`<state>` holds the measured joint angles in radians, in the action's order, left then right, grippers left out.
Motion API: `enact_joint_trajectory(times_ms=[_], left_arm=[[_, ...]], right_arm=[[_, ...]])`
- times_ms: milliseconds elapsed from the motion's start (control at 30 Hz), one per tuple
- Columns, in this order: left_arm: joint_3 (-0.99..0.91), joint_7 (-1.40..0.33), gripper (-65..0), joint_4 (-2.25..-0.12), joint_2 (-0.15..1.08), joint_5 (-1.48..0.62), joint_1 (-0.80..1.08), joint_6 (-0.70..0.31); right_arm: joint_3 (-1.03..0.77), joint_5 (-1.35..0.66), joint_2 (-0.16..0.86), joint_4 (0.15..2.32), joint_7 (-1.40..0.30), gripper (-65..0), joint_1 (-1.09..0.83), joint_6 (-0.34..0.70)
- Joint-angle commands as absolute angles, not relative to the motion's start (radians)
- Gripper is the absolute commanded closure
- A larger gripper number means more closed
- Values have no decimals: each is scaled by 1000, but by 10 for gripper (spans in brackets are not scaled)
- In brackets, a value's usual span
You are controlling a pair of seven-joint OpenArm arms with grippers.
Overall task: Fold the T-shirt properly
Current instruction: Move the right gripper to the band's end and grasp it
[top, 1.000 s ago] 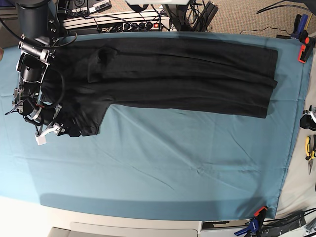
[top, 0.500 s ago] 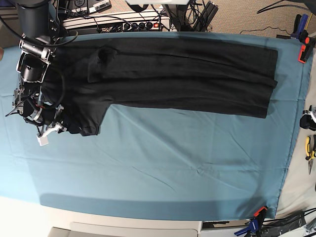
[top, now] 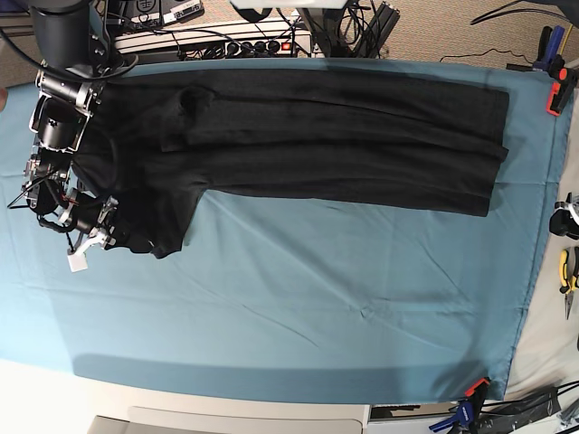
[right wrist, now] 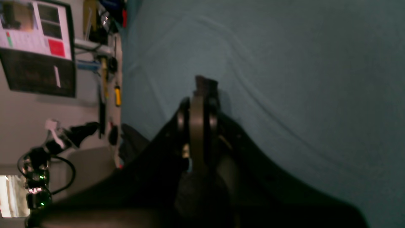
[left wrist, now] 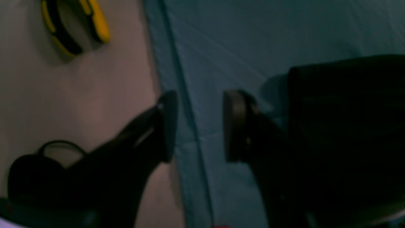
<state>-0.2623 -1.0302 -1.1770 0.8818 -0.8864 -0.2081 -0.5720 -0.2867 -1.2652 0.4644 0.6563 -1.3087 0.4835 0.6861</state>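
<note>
The black T-shirt (top: pixel 326 136) lies folded into a long band across the far half of the teal cloth, with one sleeve (top: pixel 158 217) hanging down at the left. My right gripper (top: pixel 122 240) sits at that sleeve's lower edge. In the right wrist view the right gripper (right wrist: pixel 202 120) is shut, with a tab of black fabric (right wrist: pixel 206 83) sticking out past its fingertips. My left gripper (left wrist: pixel 199 126) hovers open over the cloth's edge, with nothing between its fingers. The T-shirt's corner (left wrist: pixel 348 120) lies just beside its right finger.
The teal table cloth (top: pixel 298 307) covers the table and is held by clamps (top: pixel 556 90) at its corners. Yellow-handled pliers (top: pixel 568 280) lie off the cloth at the right, also seen in the left wrist view (left wrist: pixel 76 28). Cables and a power strip (top: pixel 226 41) run along the back.
My right gripper has shut on the sleeve's edge, and the sleeve's lower end has shifted slightly toward the front. The left arm has not moved.
</note>
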Motion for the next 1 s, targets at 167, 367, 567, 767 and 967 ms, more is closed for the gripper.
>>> enact_joint_trajectory(times_ms=[167, 367, 567, 767, 967], left_arm=[[-273, -1013, -249, -1188, 914, -892, -227, -572], [-273, -1013, -249, -1188, 914, -892, -227, -572], [-273, -1013, -249, -1188, 914, -889, -227, -571], [-273, -1013, -249, -1188, 914, -889, -227, -571], [-273, -1013, -249, -1188, 914, -889, -227, -572]], right_arm=[[-288, -1240, 482, 941, -1320, 0, 417, 698], [-288, -1180, 482, 1228, -1320, 0, 295, 698], [-288, -1169, 482, 1463, -1326, 0, 140, 698], [-288, -1169, 482, 1679, -1328, 0, -35, 698], [-288, -1167, 483, 1843, -1328, 0, -173, 698]])
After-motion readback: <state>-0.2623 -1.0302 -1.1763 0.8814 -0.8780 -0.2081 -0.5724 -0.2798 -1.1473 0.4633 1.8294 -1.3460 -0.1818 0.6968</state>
